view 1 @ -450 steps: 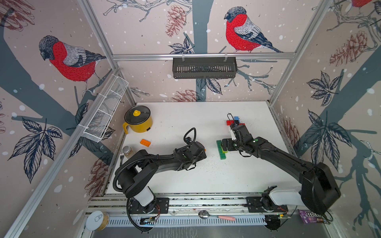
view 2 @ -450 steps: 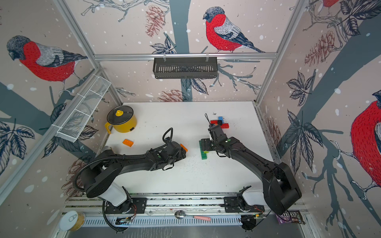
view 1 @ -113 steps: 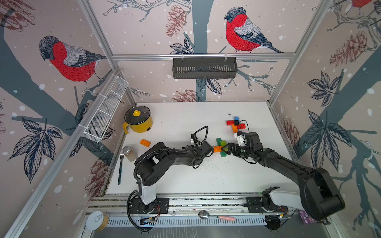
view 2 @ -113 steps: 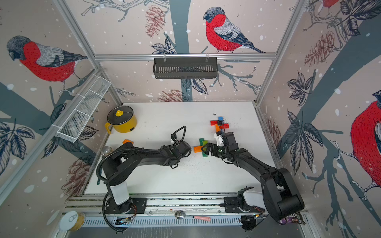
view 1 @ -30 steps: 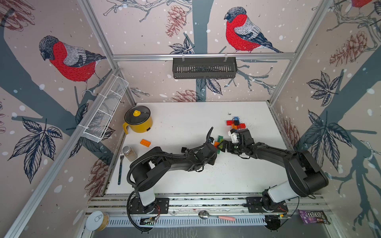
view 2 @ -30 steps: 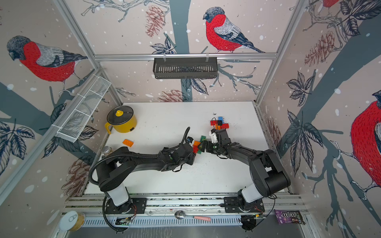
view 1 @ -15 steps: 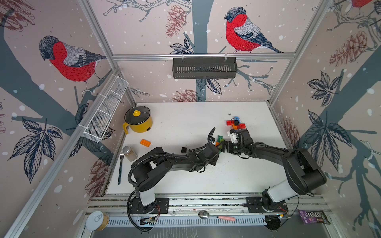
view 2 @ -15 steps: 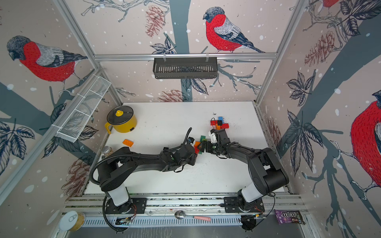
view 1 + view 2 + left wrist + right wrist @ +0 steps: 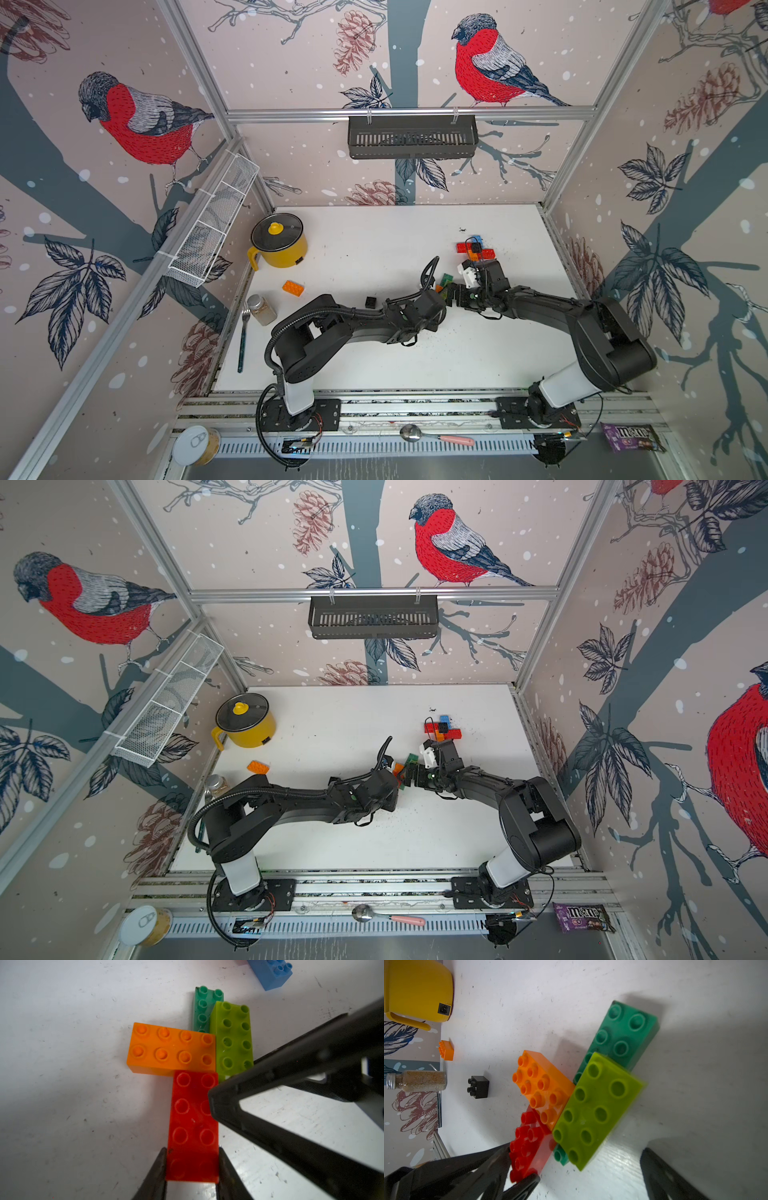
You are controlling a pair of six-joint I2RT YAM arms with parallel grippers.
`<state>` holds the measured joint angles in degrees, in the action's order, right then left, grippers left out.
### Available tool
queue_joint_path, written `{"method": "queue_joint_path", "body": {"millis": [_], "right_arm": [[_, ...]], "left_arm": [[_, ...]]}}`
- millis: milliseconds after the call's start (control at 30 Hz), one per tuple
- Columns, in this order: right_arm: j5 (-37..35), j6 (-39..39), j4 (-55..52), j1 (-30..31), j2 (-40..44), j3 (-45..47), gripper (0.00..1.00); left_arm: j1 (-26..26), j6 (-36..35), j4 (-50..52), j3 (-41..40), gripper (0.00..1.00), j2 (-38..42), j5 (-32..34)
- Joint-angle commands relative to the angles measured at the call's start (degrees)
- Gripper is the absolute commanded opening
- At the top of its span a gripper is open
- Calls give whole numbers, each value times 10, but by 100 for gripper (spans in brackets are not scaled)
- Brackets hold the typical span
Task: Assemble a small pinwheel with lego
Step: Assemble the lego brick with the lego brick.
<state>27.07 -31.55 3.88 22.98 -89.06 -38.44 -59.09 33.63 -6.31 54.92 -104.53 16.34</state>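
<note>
White table [image 9: 374, 232]: the surface is scuffed and flecked with dark crumbs.

Left arm [image 9: 332, 328] and right arm [image 9: 552, 303]: both reach in from the near rail and meet right of centre.

Yellow pot [image 9: 278, 243]: stands far left with its lid on. A spice jar [image 9: 262, 309] stands nearer, at the left edge.

Left gripper [image 9: 192, 1157]: clenched on the near end of the red brick [image 9: 193, 1118], one finger on each long side.

Right gripper [image 9: 577, 1148]: released, jaws spread wide. One finger [image 9: 496, 1155] sits at the red brick's studs. The other stands clear of the lime brick [image 9: 596, 1109], which lies between the two.

Lego under work sits between the two grippers:
- The dark green brick [image 9: 623, 1036] is lowest, on the table.
- The lime brick lies lengthwise on top of it, leaving a strip of green studs showing along one side.
- The orange brick [image 9: 170, 1047] lies at right angles, its end against the lime brick's long side.
- The red brick's far end meets the orange brick's long side. I cannot tell whether it is pressed home.

Second group of bricks [image 9: 476, 249]: red, blue, orange and black, joined together. It lies on the right of the table, just beyond the right gripper.

Loose orange brick [image 9: 293, 287]: lies on the table just near of the pot.

Loose black brick [image 9: 371, 302]: lies on the table left of the left gripper, just beside the left arm.
</note>
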Motion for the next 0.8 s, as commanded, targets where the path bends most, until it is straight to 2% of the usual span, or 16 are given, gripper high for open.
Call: {"method": "queue_joint_path", "body": {"millis": [0, 133, 533, 767], "right_arm": [[-12, 0, -3, 2, -6, -5, 96], [-29, 4, -15, 5, -13, -13, 91], [-93, 14, -54, 14, -24, -31, 87], [-123, 17, -68, 17, -23, -34, 84]], "left_arm": [[-1, -1, 26, 7, 5, -5, 18], [-1, -18, 31, 14, 5, -8, 18], [-1, -30, 44, 19, 5, -20, 3], [-1, -48, 61, 50, 5, -25, 4]]}}
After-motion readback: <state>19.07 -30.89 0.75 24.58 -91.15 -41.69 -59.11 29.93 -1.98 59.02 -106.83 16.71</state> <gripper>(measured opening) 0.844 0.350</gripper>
